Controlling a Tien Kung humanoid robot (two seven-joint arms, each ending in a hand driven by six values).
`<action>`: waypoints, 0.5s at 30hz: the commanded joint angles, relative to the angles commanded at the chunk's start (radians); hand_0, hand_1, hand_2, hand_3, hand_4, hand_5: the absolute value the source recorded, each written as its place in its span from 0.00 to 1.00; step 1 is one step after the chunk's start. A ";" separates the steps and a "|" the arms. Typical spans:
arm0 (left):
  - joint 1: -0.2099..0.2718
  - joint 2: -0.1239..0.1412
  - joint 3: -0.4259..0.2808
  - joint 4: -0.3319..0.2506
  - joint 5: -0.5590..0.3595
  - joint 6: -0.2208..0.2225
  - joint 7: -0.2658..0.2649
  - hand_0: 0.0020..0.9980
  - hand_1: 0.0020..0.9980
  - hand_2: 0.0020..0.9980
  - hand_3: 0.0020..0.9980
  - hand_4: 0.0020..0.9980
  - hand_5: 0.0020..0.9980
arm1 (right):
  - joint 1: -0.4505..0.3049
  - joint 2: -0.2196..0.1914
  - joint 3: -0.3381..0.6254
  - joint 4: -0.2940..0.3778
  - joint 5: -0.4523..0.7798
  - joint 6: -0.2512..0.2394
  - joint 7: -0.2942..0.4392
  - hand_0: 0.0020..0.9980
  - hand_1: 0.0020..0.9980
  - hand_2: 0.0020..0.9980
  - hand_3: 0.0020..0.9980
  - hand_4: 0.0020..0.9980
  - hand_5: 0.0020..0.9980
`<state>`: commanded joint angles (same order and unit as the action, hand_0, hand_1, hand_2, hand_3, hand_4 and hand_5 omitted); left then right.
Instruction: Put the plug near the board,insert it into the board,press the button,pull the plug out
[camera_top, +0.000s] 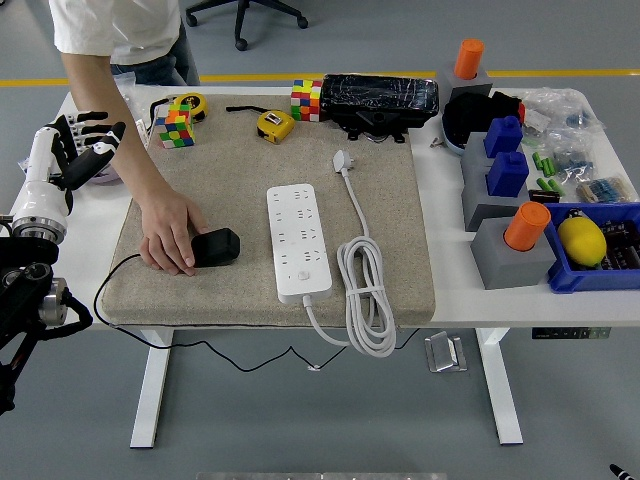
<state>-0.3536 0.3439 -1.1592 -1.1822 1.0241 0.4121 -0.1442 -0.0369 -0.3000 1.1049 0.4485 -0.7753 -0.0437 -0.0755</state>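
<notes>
Plug positioning: person's hand (172, 232) rests on the black plug adapter (214, 246), on the mat left of the white power strip (298, 242).
Adapter appears rigid and light; grasp its body sides, not the trailing cord. Robot left hand (72, 150) hovers empty, fingers spread.

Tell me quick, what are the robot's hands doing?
Left hand: open, fingers spread, holding nothing, at the table's left edge.
Right hand: not in view.

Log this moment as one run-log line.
left robot hand: open, raised at table's left edge | person's hand: on black plug | power strip: empty
</notes>
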 joint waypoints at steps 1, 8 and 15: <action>0.000 0.000 0.003 -0.001 0.006 -0.009 0.003 0.51 0.59 0.59 0.61 0.81 0.30 | 0.000 0.000 0.000 0.000 0.000 0.000 0.000 0.61 0.67 0.64 0.57 0.98 0.59; -0.006 0.004 0.043 -0.004 0.030 -0.019 -0.004 0.51 0.60 0.59 0.61 0.82 0.30 | 0.001 0.000 0.000 0.000 0.000 0.001 0.000 0.61 0.67 0.64 0.57 0.98 0.58; -0.016 0.011 0.124 -0.010 0.086 -0.023 -0.039 0.53 0.62 0.60 0.61 0.83 0.30 | 0.002 -0.001 -0.004 0.000 0.002 0.001 0.000 0.61 0.67 0.64 0.57 0.98 0.59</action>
<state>-0.3698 0.3549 -1.0347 -1.1923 1.1102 0.3892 -0.1837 -0.0345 -0.3006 1.1005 0.4481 -0.7735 -0.0429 -0.0750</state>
